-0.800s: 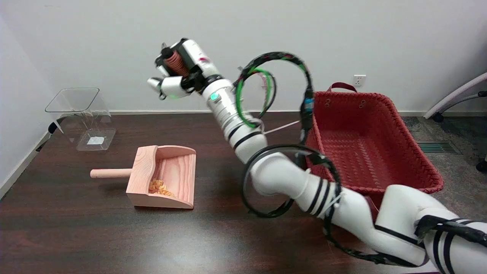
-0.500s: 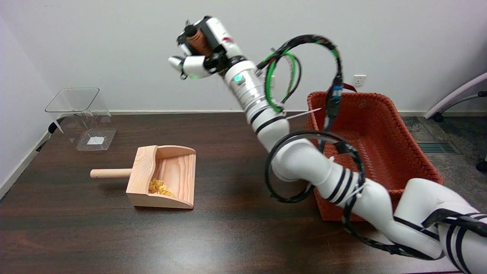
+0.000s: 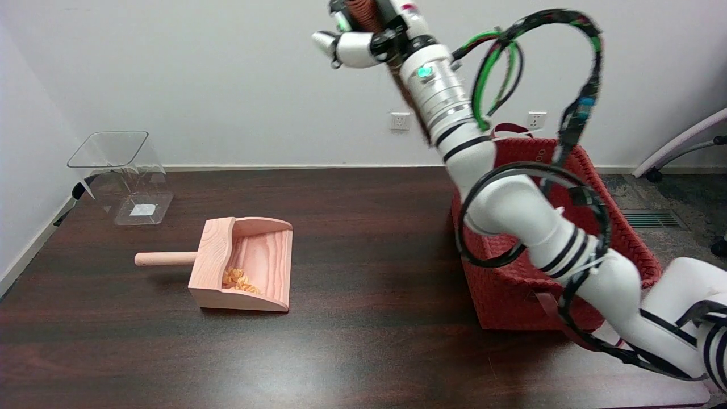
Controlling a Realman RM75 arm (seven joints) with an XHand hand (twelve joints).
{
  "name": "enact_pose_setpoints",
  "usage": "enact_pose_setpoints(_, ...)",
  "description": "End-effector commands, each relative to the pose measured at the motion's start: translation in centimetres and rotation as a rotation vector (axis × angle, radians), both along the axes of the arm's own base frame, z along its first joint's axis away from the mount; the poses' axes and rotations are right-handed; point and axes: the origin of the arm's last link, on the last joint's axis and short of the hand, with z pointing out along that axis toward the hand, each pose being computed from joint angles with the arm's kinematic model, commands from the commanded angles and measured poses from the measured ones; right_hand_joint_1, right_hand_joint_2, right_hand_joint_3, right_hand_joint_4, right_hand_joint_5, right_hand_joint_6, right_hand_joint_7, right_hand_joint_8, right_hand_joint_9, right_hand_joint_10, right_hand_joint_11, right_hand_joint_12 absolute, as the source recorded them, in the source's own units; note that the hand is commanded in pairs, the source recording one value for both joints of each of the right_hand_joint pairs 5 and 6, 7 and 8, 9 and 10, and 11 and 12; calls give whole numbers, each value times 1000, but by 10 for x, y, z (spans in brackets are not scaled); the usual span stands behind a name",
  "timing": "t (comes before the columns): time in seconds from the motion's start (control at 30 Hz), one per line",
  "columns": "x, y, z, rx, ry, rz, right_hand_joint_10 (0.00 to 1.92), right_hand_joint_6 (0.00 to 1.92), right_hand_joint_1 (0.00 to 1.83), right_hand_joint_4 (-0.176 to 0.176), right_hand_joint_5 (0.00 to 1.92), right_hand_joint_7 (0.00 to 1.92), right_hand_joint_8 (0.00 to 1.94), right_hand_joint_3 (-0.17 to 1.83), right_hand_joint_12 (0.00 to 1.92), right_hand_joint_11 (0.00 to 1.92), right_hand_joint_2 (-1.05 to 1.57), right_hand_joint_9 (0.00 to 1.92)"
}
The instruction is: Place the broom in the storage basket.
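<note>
Red woven basket (image 3: 590,170) sits at the table's (image 3: 363,352) right edge, mostly behind your right arm. Your right hand (image 3: 369,25) is high at the top of the frame, up and to the left of the basket, not over its opening yet. So the basket lies down and to the right of the hand; that's the relation the drop turns on.

The hand's fingers are wrapped around the broom (image 3: 359,8). What shows in the grip is a brown-reddish ribbed section of handle, partly cut off by the top edge. A dark blurred streak (image 3: 410,105) runs down along the forearm from the hand; probably the rest of the broom, but too smeared to be sure. If so, its long axis runs steep, tilting down and right, roughly along the arm. Bristle end isn't visible.

Judgement: you're mid-carry, broom off the table, drop not yet done. You'd need to bring the hand right and lower until it's above the basket's opening before letting go.

Also on the table: a wooden dustpan (image 3: 244,267) with yellowish scraps in it, and a clear plastic bin (image 3: 122,176) far left. Both well apart from the hand.
</note>
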Motion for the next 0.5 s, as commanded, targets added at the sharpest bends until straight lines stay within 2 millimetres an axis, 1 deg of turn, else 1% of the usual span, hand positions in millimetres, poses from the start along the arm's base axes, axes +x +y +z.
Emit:
enact_pose_setpoints(0.03,28,35,90,-124,12,60,1920,1920,1340,0,1920,1920,1920,409,1920,1920,1259,1920)
enact_pose_setpoints(0.17,19,48,112,-168,43,8,1920,1920,1341,0,1920,1920,1920,412,1920,1920,1258,1920)
enact_pose_setpoints(0.3,11,58,134,-213,25,-41,1920,1920,1338,0,1920,1920,1920,412,1920,1920,1264,1920)
enact_pose_setpoints(0.5,-7,71,159,-298,26,-95,1920,1920,1331,0,1920,1920,1920,405,1920,1920,1277,1920)
